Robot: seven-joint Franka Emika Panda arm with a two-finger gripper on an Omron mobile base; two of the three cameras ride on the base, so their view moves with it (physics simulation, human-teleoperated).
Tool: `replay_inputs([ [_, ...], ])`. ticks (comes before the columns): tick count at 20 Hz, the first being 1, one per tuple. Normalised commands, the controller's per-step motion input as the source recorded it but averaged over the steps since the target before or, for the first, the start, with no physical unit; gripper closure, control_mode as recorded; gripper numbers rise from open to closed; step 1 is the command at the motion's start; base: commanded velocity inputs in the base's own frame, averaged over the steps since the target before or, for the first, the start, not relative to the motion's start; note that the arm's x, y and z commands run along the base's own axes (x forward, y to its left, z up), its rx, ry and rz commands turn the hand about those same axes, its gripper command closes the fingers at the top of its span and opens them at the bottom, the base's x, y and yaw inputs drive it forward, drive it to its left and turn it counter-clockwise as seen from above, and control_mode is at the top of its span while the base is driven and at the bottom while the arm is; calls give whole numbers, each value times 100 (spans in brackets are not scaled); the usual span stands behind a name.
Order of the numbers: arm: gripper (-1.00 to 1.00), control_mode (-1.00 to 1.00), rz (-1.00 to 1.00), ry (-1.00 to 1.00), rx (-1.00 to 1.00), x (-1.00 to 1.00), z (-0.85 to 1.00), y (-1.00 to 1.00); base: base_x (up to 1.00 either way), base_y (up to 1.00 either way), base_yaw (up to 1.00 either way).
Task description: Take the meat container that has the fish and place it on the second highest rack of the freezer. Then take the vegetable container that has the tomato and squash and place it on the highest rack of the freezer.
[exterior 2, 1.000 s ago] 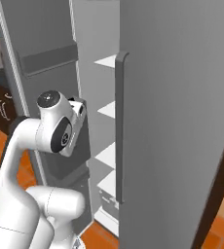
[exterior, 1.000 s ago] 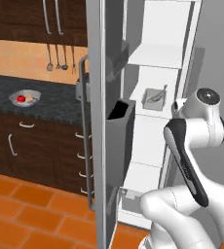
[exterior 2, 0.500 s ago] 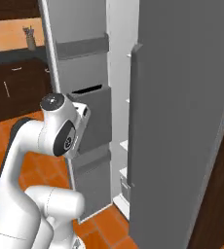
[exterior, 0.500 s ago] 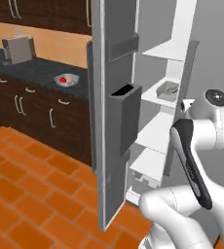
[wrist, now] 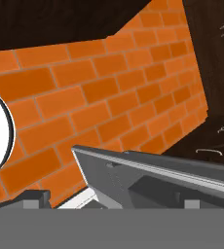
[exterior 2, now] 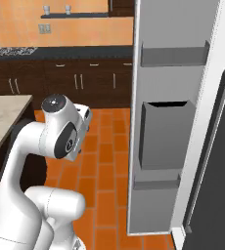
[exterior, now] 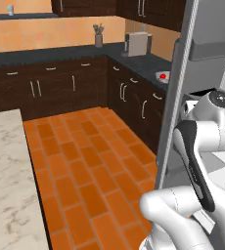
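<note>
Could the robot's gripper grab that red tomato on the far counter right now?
Probably not. The tomato lies in its tray on the far counter, and the arm is folded near the freezer door, well short.

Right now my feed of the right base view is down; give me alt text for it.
The open freezer door stands at right, its inner side showing three dark-grey bins, all looking empty. The white arm is folded at lower left over an orange tile floor, with dark cabinets along the back wall and a pale marble counter at far left.
</note>
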Motion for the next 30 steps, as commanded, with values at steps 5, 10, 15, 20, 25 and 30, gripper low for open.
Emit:
replay_inputs([
  [5,-100,100,0,0,0,0,0,0,4,5,74],
  [10,-100,100,0,0,0,0,0,0,79,23,9],
  [15,-100,100,0,0,0,0,0,0,100,0,0],
  [20,-100,100,0,0,0,0,0,0,100,0,5],
  [25,-100,100,0,0,0,0,0,0,100,0,4],
  [30,-100,100,0,0,0,0,0,0,100,-19,-1],
])
